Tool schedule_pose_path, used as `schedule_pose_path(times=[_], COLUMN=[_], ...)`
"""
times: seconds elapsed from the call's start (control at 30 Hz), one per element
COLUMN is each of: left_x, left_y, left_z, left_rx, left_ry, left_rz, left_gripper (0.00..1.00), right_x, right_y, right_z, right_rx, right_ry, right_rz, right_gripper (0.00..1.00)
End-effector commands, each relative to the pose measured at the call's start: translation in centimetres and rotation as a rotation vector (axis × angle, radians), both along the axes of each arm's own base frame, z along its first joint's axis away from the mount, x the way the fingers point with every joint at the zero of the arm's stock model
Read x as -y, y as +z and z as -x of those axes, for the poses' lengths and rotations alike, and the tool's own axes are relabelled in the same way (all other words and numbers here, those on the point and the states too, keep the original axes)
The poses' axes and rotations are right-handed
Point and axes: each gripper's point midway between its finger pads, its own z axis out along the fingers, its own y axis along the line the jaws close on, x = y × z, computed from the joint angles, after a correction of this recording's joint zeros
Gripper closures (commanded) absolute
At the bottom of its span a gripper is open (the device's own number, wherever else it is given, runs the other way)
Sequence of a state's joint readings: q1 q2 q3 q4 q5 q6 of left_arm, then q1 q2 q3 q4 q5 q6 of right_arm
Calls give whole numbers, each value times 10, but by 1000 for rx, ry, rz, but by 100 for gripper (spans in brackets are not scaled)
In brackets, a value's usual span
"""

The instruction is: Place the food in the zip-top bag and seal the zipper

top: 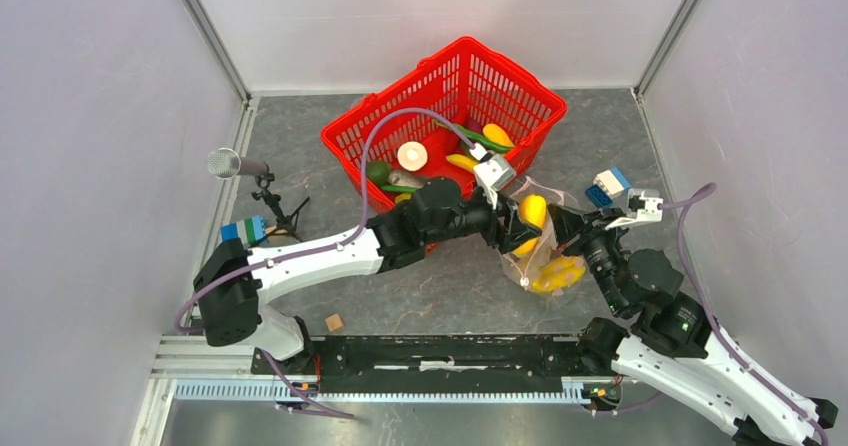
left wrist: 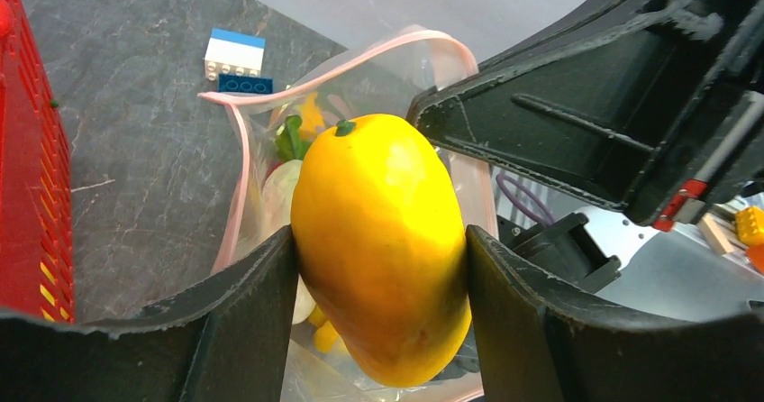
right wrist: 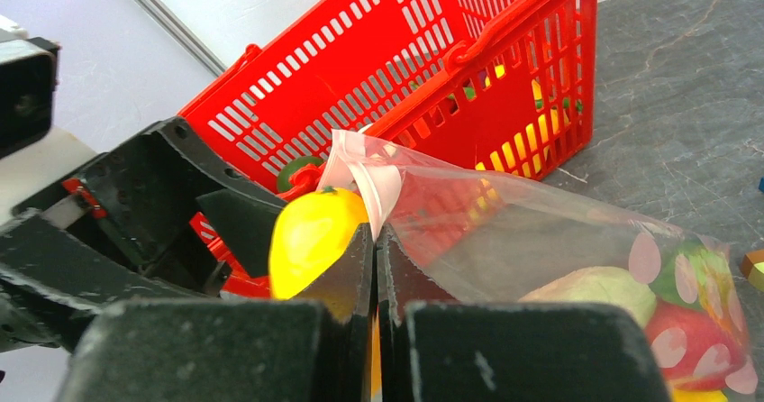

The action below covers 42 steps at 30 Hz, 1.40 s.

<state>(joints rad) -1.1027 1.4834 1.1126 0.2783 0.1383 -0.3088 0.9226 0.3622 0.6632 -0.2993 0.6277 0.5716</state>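
Observation:
A glossy yellow mango (left wrist: 383,240) sits between my left gripper's (left wrist: 378,258) two black fingers, which are opening at its sides. It hangs right over the open mouth of the zip-top bag (left wrist: 261,195), whose pink zipper (left wrist: 236,186) loops round behind it. In the top view the mango (top: 533,209) is above the bag (top: 553,266). My right gripper (right wrist: 377,235) is shut on the bag's upper edge, holding the mouth up. Inside the bag (right wrist: 559,249) lie other food pieces: a pale green one (right wrist: 595,289), a red one (right wrist: 689,343) and yellow ones (top: 558,274).
The red mesh basket (top: 450,96) stands behind, holding more toy food (top: 412,155). Blue and white bricks (top: 607,186) lie right of the bag. A small wooden cube (top: 334,322) lies near the front rail. A microphone on a small tripod (top: 240,166) stands at the left.

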Motion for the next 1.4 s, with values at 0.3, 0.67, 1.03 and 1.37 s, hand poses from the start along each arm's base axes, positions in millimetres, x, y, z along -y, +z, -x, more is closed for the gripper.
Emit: schedule_pose_path(times=[0.3, 0.67, 1.03, 1.37], left_x=[1, -54, -136, -195], left_y=[35, 72, 52, -23], left_z=[-4, -22, -94, -148], left_rx=[143, 277, 174, -199], left_ry=[-24, 161, 407, 593], left_rz=[-61, -97, -249, -478], left_gripper=[0, 0, 0, 0], right_x=[13, 26, 29, 26], right_y=[15, 12, 11, 7], right_z=[3, 5, 6, 5], right_rx=[45, 45, 41, 35], right_ry=[-40, -81, -86, -81], right_rz=[-76, -90, -87, -83], right_gripper=[100, 99, 99, 99])
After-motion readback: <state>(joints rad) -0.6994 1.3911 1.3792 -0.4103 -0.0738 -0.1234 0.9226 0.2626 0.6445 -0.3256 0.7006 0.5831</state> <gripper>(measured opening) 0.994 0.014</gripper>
